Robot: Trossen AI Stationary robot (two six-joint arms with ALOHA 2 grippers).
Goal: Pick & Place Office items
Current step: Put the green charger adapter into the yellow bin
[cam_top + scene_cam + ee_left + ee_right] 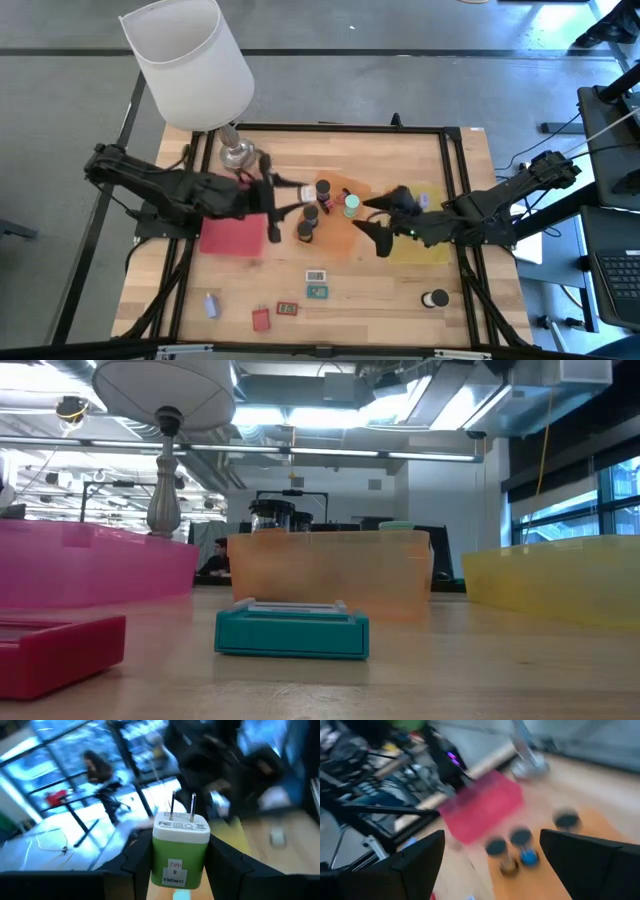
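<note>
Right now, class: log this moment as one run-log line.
left gripper: shut on green-and-white plug charger | right gripper: open, empty

1. The charger (180, 851) is green with a white top and shiny metal prongs.
2. The fingers (227, 862) on both sides of it are black.
3. The pink tray (232, 237) is pink-red.
4. The orange tray (345, 235) is orange and see-through.
5. The yellow tray (425, 243) is yellow.
6. The lamp (190, 62) has a white shade and a silver base.
7. The table (370, 290) is light brown wood with a black frame.
8. The block (292, 628) is teal.
9. A red block (261, 319) and a lavender block (211, 304) lie on the table.
10. The bottles (306, 231) are black.
11. Both arms are black.
</note>
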